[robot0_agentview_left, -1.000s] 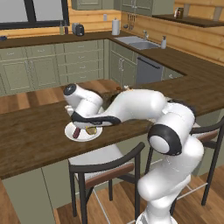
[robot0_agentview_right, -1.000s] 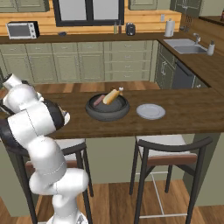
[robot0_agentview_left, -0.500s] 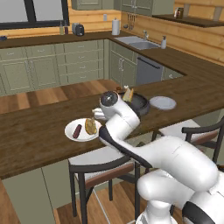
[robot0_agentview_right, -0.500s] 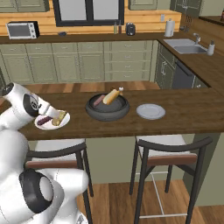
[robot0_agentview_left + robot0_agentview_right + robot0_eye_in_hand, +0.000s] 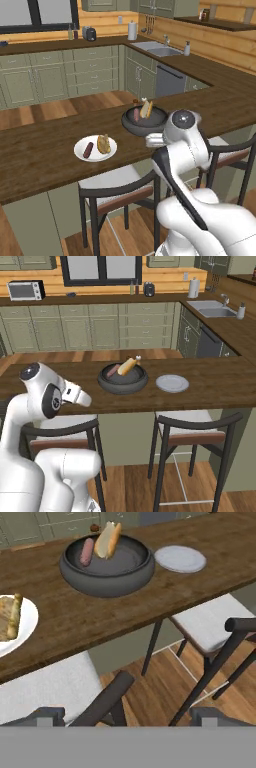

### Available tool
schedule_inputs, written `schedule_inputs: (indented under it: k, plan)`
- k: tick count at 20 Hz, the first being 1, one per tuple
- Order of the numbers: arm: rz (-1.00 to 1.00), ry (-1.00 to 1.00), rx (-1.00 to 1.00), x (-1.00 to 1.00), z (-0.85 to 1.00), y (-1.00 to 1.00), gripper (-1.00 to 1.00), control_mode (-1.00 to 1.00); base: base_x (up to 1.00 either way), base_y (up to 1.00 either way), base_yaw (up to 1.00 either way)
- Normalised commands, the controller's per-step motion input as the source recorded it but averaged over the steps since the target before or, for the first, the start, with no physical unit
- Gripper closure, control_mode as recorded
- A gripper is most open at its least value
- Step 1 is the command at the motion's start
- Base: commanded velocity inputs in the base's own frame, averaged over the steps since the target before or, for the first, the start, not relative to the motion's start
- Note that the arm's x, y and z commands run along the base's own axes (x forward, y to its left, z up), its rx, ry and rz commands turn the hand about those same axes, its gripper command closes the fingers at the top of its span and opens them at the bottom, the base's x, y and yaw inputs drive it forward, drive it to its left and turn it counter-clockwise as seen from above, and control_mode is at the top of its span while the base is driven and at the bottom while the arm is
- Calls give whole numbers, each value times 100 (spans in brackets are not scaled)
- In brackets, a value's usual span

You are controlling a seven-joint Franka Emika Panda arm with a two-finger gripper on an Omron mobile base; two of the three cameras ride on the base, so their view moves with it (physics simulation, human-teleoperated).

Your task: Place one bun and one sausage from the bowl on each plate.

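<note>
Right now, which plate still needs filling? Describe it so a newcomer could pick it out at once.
On the long wooden counter above the stools, find the wide dark grey bowl holding a bun and a sausage. The small flat white plate just beside it, towards the sink end, is the one. Unlike the other plate, which carries a bun and a sausage, it is bare.

the left base view looks from behind the arm, forward and down over the wooden counter [image 5: 45, 160], with the filled plate [image 5: 95, 148] near and the bowl [image 5: 144, 121] farther right. the right base view faces the same counter from the other side, with the bowl [image 5: 123, 379] at centre and an empty plate [image 5: 172, 383] just to its right. the hand view sits low and close off the counter's edge, looking up along it; it shares the bowl [image 5: 106, 568], both plates and the stools [image 5: 210, 624] with the base views.
</note>
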Motion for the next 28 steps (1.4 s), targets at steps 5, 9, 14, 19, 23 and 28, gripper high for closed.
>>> schedule_inputs:
  k: [5,9,14,19,23,28]
  plan:
    - [19,26,-3,-16,1,-25,-100,-100,0,0,0]
    - [0,-1,0,41,55,10,-100,-100,0,0,0]
    - [0,0,0,-3,0,-13,-100,100,-2,-38,0]
    - [0,0,0,0,0,0,-100,100,-11,-100,5]
    - [0,0,0,0,0,0,-100,100,-9,-83,13]
    - [0,0,0,0,0,0,-100,100,16,-36,25]
